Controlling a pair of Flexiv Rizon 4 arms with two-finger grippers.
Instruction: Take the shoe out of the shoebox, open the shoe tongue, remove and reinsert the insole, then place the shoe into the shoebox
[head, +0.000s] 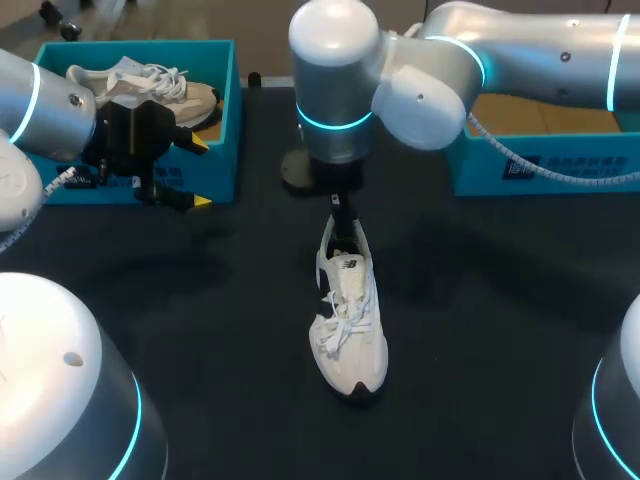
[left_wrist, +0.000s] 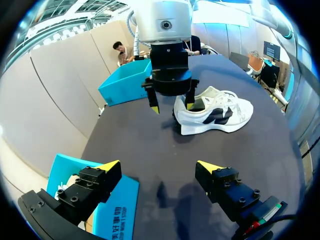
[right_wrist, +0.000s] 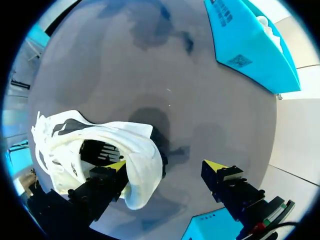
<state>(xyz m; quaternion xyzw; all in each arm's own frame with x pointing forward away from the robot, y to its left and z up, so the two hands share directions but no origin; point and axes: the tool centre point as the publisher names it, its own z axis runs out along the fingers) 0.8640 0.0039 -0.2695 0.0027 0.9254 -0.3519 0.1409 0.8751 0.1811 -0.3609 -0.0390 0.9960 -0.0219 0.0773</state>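
shoe (head: 350, 320) stands on its sole mid-counter (head: 500, 300), long axis running far to near, toe toward the robot and heel under the right end effector (right_wrist: 167, 167). that end effector is spread wide, one finger at the heel opening, gripping nothing. left end effector (left_wrist: 159, 167) hangs wide open, holding nothing, beside the blue shoebox (head: 215, 150).
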